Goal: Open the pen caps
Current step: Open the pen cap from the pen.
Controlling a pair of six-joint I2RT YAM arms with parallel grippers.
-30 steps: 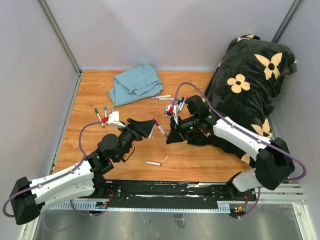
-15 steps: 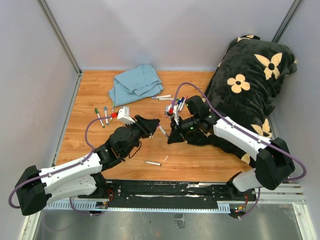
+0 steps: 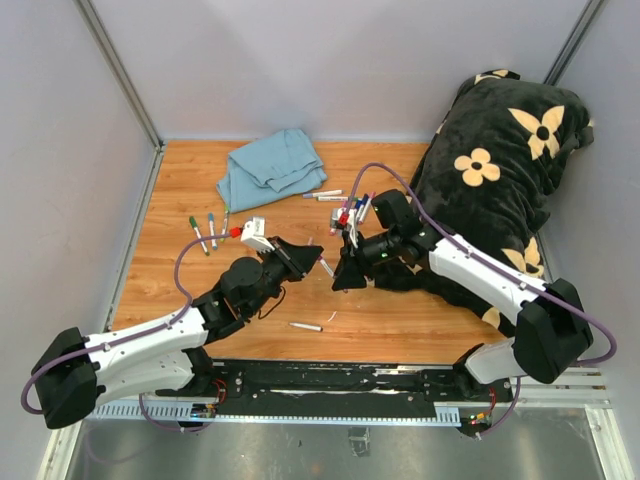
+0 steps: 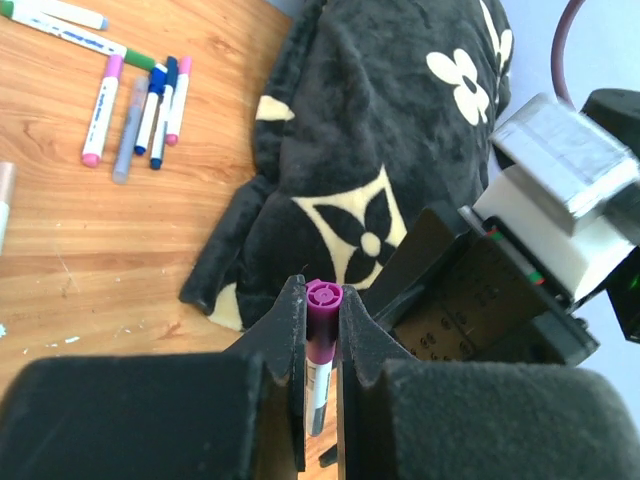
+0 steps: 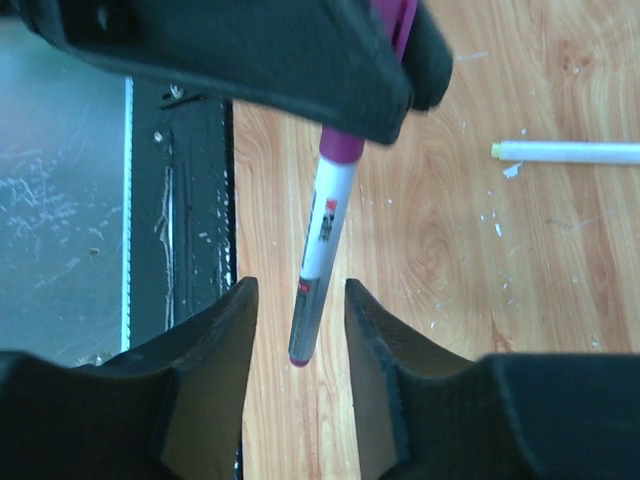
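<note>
A white-barrelled marker (image 5: 322, 240) with a purple pen cap (image 4: 323, 300) hangs in the air between the two arms. My left gripper (image 4: 322, 312) is shut on that cap, its end face showing between the fingertips. In the top view the left gripper (image 3: 318, 259) and the right gripper (image 3: 340, 279) meet tip to tip over the middle of the table. My right gripper (image 5: 297, 322) stands open around the barrel's lower end, with a gap on each side. More capped markers (image 3: 350, 212) lie in a cluster behind the right gripper.
A black flowered pillow (image 3: 500, 150) fills the right side. A blue cloth (image 3: 270, 168) lies at the back. Green and blue markers (image 3: 205, 232) lie at the left, and two white ones (image 3: 325, 194) lie near the cloth. A single white marker (image 3: 306, 326) lies near the front edge.
My left gripper has moved right to the marker and closed on its purple cap. My right gripper, which held the barrel, has opened off it.
</note>
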